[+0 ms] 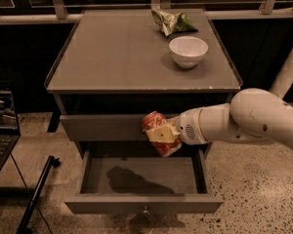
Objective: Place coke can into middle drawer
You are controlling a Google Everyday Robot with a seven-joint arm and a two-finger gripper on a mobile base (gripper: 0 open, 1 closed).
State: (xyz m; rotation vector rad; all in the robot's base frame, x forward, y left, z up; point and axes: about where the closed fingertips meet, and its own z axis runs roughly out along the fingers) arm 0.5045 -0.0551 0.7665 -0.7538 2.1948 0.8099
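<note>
Above the open drawer (102, 204) | gripper (162, 136) clamped on tilted can (153, 121), held in mid-air | gripper covers can's middle, lettering unreadable | arm (244, 118) cut off at right | drawer's middle shadowed

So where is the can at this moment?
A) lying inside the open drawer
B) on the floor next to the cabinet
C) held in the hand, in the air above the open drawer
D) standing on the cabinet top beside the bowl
C: the can is clamped in the hand and hangs tilted over the open drawer, not yet set down inside it.
</note>
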